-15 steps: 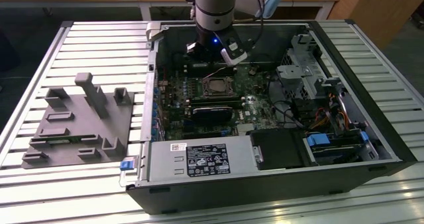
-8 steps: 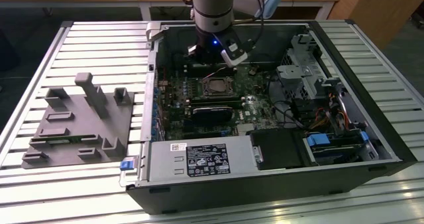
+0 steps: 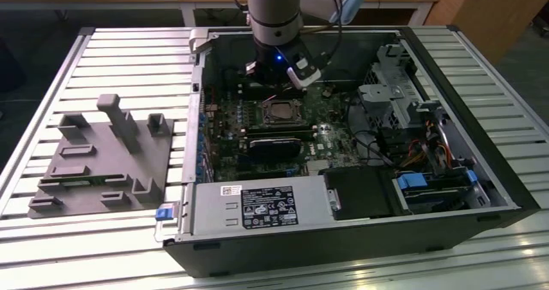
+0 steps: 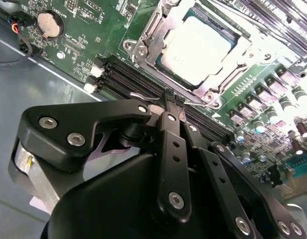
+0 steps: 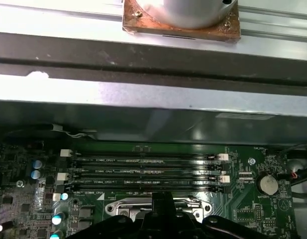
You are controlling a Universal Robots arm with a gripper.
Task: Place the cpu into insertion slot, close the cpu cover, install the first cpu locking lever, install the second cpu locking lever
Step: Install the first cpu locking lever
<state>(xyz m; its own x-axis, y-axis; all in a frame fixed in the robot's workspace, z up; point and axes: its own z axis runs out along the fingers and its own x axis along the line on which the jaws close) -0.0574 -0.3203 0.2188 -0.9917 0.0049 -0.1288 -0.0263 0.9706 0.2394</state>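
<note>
Cpu (image 4: pixel 195 50) sits in the insertion slot (image 4: pixel 209 94), just beyond the gripper (image 4: pixel 171 102) tips, with the cpu cover (image 4: pixel 155 27) lying flat around it. Fingers are pressed together (nothing visibly gripped), over the memory slots (image 4: pixel 126 74).
</note>
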